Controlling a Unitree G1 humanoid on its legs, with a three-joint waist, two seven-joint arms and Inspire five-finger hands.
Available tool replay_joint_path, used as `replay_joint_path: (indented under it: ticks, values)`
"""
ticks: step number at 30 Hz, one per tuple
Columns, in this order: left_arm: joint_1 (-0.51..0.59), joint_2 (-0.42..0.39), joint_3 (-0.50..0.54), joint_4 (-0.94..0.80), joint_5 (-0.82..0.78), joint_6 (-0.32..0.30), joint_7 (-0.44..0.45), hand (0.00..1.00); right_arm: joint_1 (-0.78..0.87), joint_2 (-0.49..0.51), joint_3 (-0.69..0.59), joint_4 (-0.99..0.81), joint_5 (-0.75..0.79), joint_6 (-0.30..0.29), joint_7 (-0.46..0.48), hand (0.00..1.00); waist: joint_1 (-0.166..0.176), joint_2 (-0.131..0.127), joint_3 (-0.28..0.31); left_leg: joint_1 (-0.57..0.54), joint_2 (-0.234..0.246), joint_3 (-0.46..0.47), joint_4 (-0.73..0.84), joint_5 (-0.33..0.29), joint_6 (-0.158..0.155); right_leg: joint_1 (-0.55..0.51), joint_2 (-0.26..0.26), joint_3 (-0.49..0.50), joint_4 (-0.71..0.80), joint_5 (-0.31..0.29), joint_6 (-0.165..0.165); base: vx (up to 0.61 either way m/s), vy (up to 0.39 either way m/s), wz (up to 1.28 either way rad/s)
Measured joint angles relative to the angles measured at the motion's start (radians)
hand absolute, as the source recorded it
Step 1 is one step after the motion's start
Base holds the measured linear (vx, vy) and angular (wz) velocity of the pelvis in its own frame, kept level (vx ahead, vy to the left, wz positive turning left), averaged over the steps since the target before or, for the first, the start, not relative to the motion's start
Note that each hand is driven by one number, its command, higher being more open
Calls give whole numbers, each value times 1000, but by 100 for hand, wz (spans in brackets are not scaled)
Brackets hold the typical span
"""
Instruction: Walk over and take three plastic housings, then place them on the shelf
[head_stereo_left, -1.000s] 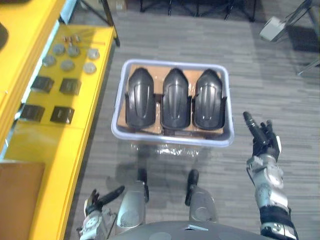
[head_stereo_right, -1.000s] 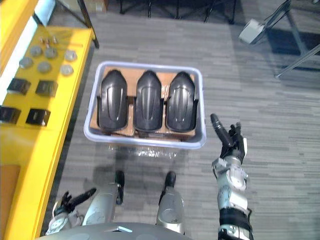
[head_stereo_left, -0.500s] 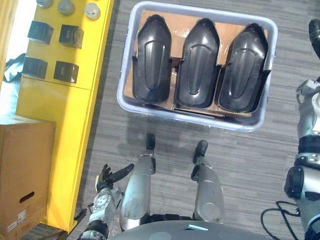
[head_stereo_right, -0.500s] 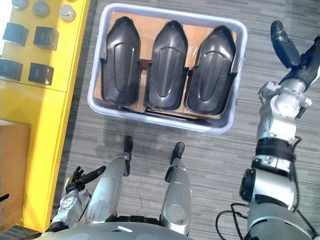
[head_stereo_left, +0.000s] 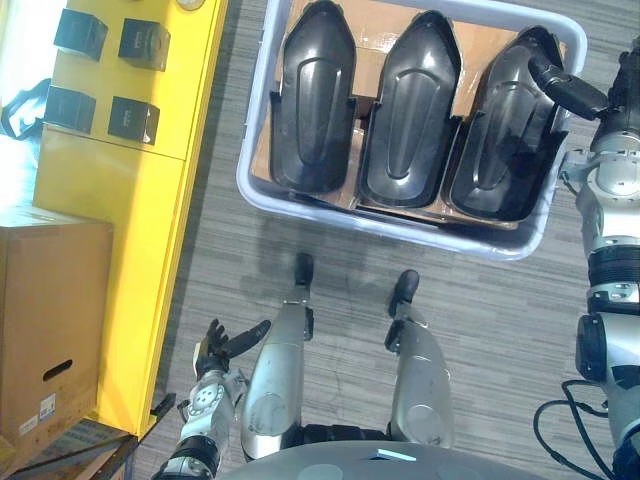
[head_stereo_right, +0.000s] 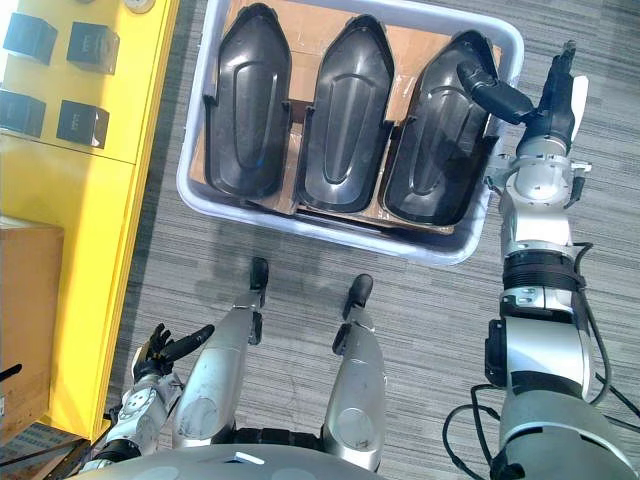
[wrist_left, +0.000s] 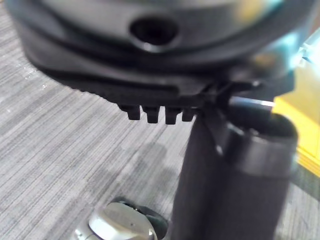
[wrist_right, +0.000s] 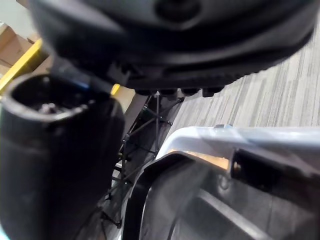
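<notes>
while all three plastic housings are lying in the pale bin on the floor just ahead of the robot, the task is sitting at the 1st pick, imo: none is being held & none is lying on the yellow shelf at the left. the right hand is hanging over the right housing, fingers straight, thumb reaching out across the shell's top end, gripping nothing; can't tell if the thumb is touching it. the left hand is idling low at the left side, fingers relaxed & apart, empty.

nxt move is prob. calling for the right hand to drop lower & curl round that housing's edge, maybe w/ the left hand coming in to help. the shells are looking wide & smooth, so a one-hand pinch is risking a slip.

bin contents: left housing, the middle one, the right housing, side by side & nearly touching, hollow side up, resting on a cardboard liner. the shelf is carrying small black boxes.
</notes>
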Motion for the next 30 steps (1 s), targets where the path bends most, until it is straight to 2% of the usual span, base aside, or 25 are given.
replay_joint_path:
  ticks: [4,7,13,14,20,23,26,30]
  values:
    - [-1,10,-16,2,0,1,1,100,12,-5,22,-20,-9,26,12,100,-10,0,0,-14,2,-1,6,1,-1,-10,3,1,0,-1,-1,-50,-8,-1]
    - [-15,13,-31,11,-3,-1,2,100,27,-5,51,-19,-41,42,16,100,-8,9,5,-31,6,-7,20,2,-2,-18,9,0,1,-1,-1,-32,-8,0]
    - [-17,15,-37,13,-4,-3,6,100,76,-5,73,-31,-75,69,5,100,-8,10,6,-33,7,-8,26,2,-2,-18,10,1,1,-1,-2,2,0,-1]
    - [-17,16,-37,13,-6,0,8,100,98,-5,73,-59,-79,80,4,0,-9,10,6,-36,9,-7,34,-2,-4,-18,13,2,1,-1,-2,12,1,-4]
    - [-18,26,-59,16,-26,3,12,100,136,26,73,-86,-134,126,4,0,-9,10,6,-38,18,-4,38,-5,-8,-22,24,9,1,-3,-7,3,-7,-4]
    - [-18,33,-72,19,-39,1,15,100,115,37,53,-70,-197,142,-43,0,-10,10,6,-44,19,-4,39,-5,-8,-34,28,14,14,-6,-11,-5,-2,-4]
    - [-18,35,-77,21,-39,0,16,100,98,37,53,-36,-198,153,-69,0,-11,10,6,-44,22,-9,39,-3,-10,-34,32,11,15,-7,-13,0,0,0]
    - [-18,35,-79,21,-39,1,20,100,75,37,54,6,-237,197,-94,0,-11,10,6,-43,23,-14,37,-2,-12,-32,35,9,15,-8,-14,0,0,0]
